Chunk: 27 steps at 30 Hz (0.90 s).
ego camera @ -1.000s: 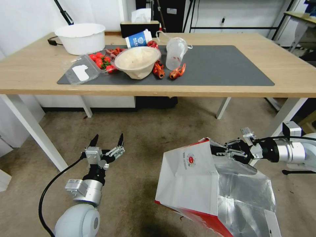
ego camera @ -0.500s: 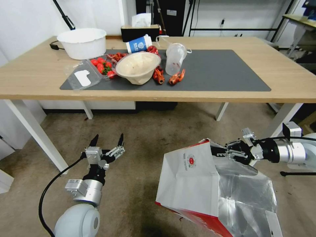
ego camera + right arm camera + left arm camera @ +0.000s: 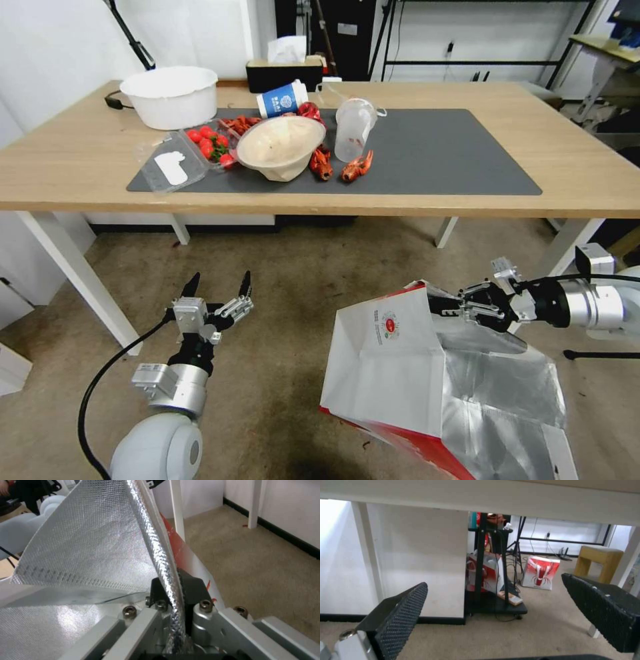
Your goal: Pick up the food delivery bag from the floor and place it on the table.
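Observation:
The food delivery bag (image 3: 393, 370), white and red with silver foil lining and a small round red logo, hangs tilted low over the floor (image 3: 287, 287) at the right. My right gripper (image 3: 440, 308) is shut on the bag's upper rim; the right wrist view shows the foil edge (image 3: 166, 580) pinched between the jaws. My left gripper (image 3: 218, 285) stands open at the lower left, above the carpet, with nothing between its fingers (image 3: 400, 620). The table (image 3: 573, 160), light wood with a dark grey mat (image 3: 440, 147), stretches across ahead of me.
On the mat's left half lie a tan bowl (image 3: 280, 147), a clear cup (image 3: 352, 130), crayfish (image 3: 357, 167), a strawberry box (image 3: 207, 143) and a blue cup (image 3: 283, 99). A white tub (image 3: 172, 97) stands at the back left. White table legs (image 3: 73, 273) flank the floor.
The whole head view has shifted, with the table now lower in the picture, so the camera moved. The right gripper keeps its hold on the bag; the left gripper is unchanged.

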Tool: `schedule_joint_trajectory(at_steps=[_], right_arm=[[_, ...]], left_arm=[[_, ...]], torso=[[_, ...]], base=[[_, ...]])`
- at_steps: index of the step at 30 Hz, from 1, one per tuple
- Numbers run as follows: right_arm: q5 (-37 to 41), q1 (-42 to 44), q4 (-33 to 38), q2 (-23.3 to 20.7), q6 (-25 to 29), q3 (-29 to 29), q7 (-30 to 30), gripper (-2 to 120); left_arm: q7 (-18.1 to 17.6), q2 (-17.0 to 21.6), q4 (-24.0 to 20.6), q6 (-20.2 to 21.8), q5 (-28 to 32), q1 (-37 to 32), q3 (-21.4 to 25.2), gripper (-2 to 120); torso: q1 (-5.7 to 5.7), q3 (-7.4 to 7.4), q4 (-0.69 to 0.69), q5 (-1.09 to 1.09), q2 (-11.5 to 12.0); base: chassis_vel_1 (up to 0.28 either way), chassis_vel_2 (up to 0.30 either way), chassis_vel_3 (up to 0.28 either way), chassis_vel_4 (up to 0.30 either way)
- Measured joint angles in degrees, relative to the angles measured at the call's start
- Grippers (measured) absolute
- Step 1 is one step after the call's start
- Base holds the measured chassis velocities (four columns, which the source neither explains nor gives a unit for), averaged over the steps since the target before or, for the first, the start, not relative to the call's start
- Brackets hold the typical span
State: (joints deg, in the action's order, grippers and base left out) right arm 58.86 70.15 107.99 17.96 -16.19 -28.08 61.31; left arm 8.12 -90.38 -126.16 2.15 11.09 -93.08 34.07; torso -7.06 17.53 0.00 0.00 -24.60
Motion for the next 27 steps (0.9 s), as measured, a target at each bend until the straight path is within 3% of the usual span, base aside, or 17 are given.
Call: schedule_joint_trajectory(at_steps=[27], right_arm=[[-0.26, 0.18, -0.48, -1.62, -0.14, -0.74, 0.19, 0]], left_arm=[[0.19, -0.08, 0.35, -0.06, 0.03, 0.35, -0.28, 100]], torso=[[-2.41, 4.08, 0.00, 0.00, -6.47]], base=[[0.000, 0.000, 0.000, 0.000]])
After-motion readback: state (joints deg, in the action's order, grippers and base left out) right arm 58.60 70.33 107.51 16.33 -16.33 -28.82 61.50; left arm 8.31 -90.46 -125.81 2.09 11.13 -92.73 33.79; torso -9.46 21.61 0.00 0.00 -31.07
